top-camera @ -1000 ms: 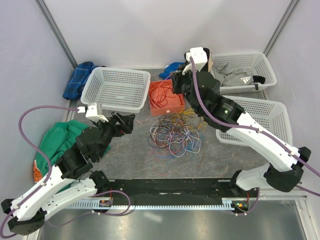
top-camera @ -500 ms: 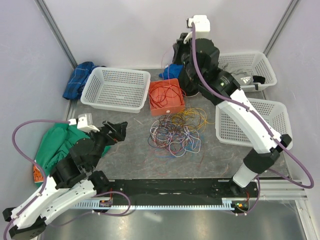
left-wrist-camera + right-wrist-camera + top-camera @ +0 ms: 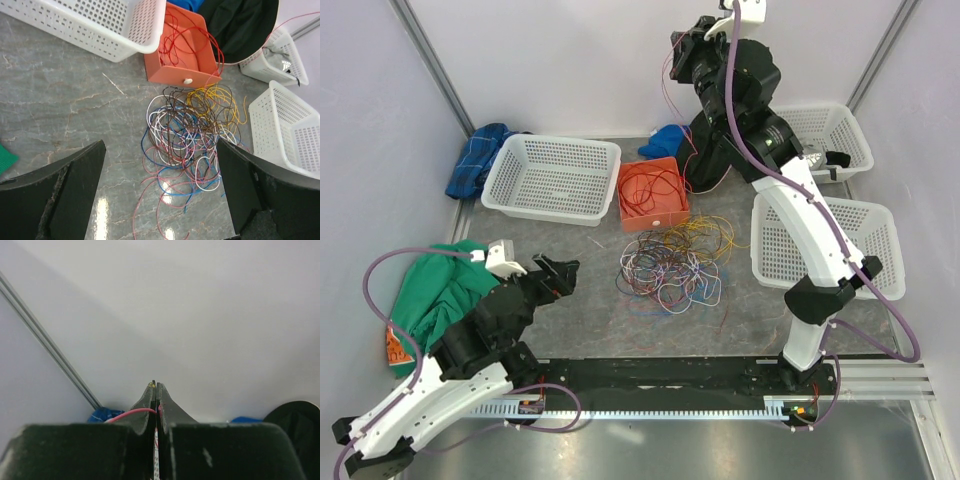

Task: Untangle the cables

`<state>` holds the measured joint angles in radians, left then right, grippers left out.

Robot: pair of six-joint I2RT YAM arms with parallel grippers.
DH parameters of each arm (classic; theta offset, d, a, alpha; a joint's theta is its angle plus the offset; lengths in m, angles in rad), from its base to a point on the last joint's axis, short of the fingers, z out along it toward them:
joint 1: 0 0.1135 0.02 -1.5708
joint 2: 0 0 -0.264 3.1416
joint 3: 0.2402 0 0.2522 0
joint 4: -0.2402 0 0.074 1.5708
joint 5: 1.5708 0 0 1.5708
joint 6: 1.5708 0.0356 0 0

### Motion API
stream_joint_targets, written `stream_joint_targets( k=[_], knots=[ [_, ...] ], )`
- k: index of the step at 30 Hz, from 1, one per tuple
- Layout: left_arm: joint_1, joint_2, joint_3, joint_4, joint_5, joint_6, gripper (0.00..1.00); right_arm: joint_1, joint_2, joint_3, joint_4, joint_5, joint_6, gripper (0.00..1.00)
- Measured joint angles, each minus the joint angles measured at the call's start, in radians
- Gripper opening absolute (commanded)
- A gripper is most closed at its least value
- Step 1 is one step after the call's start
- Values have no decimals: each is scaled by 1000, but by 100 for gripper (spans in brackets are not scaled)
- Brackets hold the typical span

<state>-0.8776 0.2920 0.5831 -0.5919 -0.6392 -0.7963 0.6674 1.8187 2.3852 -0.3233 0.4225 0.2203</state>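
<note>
Cables (image 3: 675,265): one heap of many colours (purple, white, blue, yellow, black, red), lying flat on the table (image 3: 595,315). It is ahead of my left gripper (image 3: 561,272) and far below my right gripper (image 3: 156,386). The mass is roundish with no clear long axis, and its loops face every way. A few pink and red loose ends trail out of it toward my left fingers (image 3: 65,195).

Left gripper: jaws spread as wide as they go, holding nothing and touching nothing. From the wrist, the heap sits framed between the two fingers.

Orange box (image 3: 658,212): just beyond the heap as seen from my left gripper. It holds a red coil (image 3: 650,185) of further cable.

Red cable (image 3: 131,413): a single strand, pinched between my right fingertips, which are pressed fully together. That gripper sits high, close to the back wall. The strand hangs beneath it in a slack curve, its long axis running downward. I cannot follow its lower end past my arm.
</note>
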Motion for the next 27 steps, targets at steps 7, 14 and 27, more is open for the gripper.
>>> stream_joint_targets(
  k=[7,14,27],
  knots=[
    [0,26,-8,-4,40,-44,100,-2,8,32,102,-11,-2,0],
    [0,26,-40,-5,66,-71,100,-42,44,92,217,-16,-8,0],
    [0,35,-85,-5,101,-121,100,-129,165,80,353,-52,0,0]
  ],
)
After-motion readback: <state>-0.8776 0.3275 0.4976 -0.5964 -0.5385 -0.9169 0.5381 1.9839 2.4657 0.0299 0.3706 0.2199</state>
